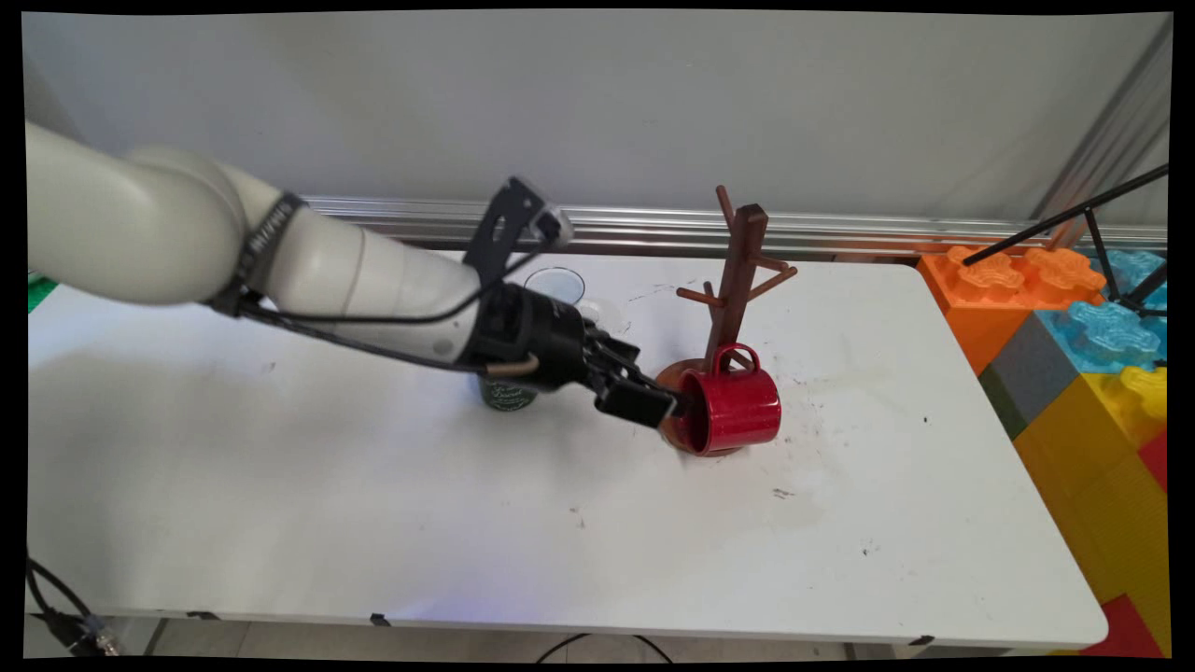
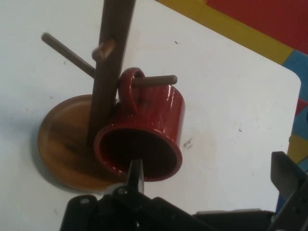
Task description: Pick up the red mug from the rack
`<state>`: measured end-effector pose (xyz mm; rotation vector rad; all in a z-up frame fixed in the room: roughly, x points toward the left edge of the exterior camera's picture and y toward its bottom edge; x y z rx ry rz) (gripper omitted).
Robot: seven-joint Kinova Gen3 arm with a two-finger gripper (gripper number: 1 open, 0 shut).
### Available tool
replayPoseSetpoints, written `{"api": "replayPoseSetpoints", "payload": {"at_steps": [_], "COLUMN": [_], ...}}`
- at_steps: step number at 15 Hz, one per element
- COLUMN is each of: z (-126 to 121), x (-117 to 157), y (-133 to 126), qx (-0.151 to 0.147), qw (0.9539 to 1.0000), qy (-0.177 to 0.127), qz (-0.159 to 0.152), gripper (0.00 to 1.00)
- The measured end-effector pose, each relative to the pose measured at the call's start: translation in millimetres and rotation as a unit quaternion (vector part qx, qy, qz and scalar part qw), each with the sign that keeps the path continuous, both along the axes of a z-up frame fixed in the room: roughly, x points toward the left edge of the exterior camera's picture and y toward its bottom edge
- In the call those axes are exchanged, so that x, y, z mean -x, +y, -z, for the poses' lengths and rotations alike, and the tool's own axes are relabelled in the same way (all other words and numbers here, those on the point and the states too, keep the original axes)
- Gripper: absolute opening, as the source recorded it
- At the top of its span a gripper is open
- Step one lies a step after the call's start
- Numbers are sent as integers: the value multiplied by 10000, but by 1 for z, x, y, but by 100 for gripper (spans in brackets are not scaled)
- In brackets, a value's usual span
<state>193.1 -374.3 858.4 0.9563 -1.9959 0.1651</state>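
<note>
The white desk (image 1: 280,485) is a broad, smooth slab with rounded corners, its top scuffed with dark marks near the middle. At its right edge stands a stack of oversized plastic building blocks (image 1: 1074,373) in orange, blue, grey, yellow and red, with moulded studs on top. Near the desk's centre rises a brown wooden mug tree (image 1: 738,271), a square post with round pegs set on a shallow disc base. A glossy red mug (image 1: 738,411) hangs by its looped handle on the lowest peg, tipped on its side so that its open mouth faces the arm and its body rests against the base. The black end effector (image 1: 653,403) is at that mouth with its fingers spread wide apart: in the hand view one finger (image 2: 135,174) lies at the mug's rim, possibly just inside it, while the other stands well clear to the side. Behind the wrist sit a dark green cup (image 1: 509,396), largely hidden, and a small clear glass (image 1: 555,283) farther back.
</note>
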Motion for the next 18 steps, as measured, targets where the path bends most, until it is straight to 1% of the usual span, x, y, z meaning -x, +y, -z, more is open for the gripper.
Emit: {"api": "replayPoseSetpoints", "payload": {"at_steps": [3,8,12,18], "z": [22,51,71,95], "x": [7,12,17,27], "y": [1,0,-4,-13], "qx": [-52,-141,-162,-140], "qw": [9998,9986,9974,9954], "qy": [160,396,588,857], "qz": [-89,-318,-396,-416], "gripper": [100,100,100,100]}}
